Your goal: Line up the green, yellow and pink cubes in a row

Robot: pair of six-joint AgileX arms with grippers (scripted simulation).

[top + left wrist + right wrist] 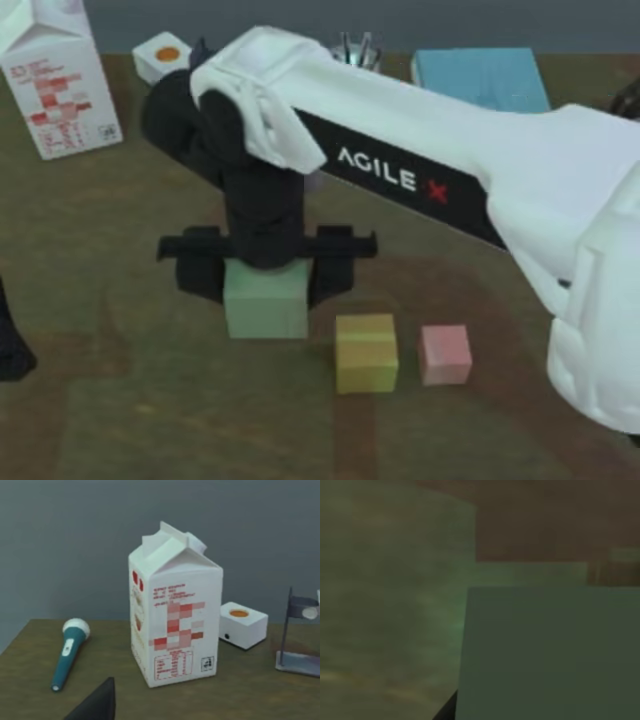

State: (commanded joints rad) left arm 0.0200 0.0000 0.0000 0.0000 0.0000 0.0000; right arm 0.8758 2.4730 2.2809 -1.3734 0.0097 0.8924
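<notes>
Right hand: fingers closed, holding green cube | yellow cube, pink cube: just beside hand, already adjacent | remaining: green sits slightly out of row | left hand: parked, cannot tell

Three cubes: one green, one yellow, one pink. One milk carton, one white box, one blue book, one microphone.
</notes>
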